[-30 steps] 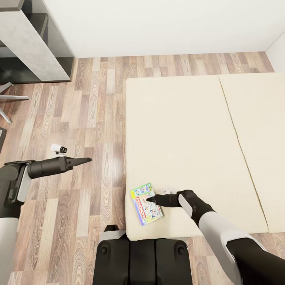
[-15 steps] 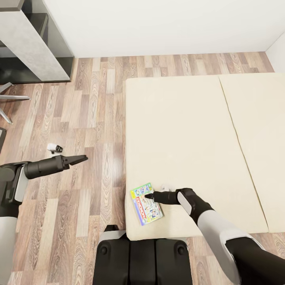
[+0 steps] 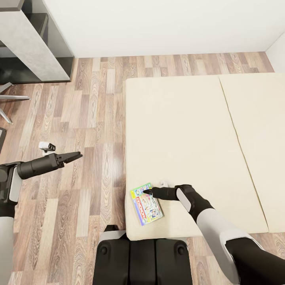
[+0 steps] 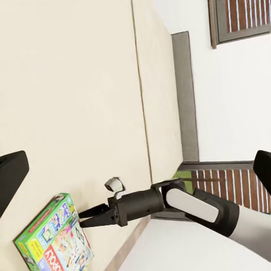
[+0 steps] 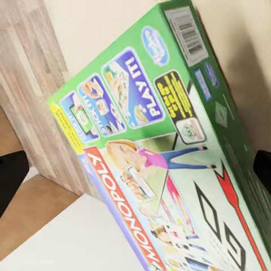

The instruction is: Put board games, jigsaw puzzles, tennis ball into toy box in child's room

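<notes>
One board game [image 3: 146, 204], a green box printed in bright colours, lies flat on the bed [image 3: 186, 130] near its near-left corner. My right gripper [image 3: 145, 192] is open and low over the game's far end; in the right wrist view the game [image 5: 164, 152] lies between the spread fingers. From the left wrist view I see the game [image 4: 53, 237] and the right gripper [image 4: 84, 220] beside it. My left gripper [image 3: 78, 155] hangs open over the wood floor, left of the bed, holding nothing. The toy box, jigsaw puzzles and tennis ball are out of view.
A grey-topped unit [image 3: 27, 39] stands at the far left against the white wall, with chair legs [image 3: 8, 99] beside it. My dark base [image 3: 142, 257] presses against the bed's near edge. Wood floor [image 3: 95, 118] runs between unit and bed.
My right gripper has slid along the board game toward its far end. My left arm has drawn back to the left, farther from the bed.
</notes>
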Motion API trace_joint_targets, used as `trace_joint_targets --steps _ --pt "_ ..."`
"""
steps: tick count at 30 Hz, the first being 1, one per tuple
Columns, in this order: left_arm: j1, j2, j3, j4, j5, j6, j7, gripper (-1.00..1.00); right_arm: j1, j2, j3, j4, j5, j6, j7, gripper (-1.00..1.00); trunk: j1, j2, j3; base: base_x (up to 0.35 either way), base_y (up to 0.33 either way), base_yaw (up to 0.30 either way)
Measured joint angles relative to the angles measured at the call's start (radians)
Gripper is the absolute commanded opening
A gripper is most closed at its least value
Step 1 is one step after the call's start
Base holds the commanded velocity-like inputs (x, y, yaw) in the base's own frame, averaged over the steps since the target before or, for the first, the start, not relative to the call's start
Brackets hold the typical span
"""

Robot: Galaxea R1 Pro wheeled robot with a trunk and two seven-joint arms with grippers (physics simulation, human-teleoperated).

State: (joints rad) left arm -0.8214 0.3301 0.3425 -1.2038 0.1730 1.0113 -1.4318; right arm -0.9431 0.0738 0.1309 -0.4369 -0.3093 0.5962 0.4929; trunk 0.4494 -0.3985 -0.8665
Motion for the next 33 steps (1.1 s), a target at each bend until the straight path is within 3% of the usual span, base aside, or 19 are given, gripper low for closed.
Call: trace_joint_targets --steps 33 --pt "0.0 -0.001 -0.003 -0.002 -0.001 -0.003 0.0 1.0 0.0 0.003 0.004 0.004 -0.002 0.024 0.001 1.0 0.0 0.0 0.0 0.0 0.0 0.0"
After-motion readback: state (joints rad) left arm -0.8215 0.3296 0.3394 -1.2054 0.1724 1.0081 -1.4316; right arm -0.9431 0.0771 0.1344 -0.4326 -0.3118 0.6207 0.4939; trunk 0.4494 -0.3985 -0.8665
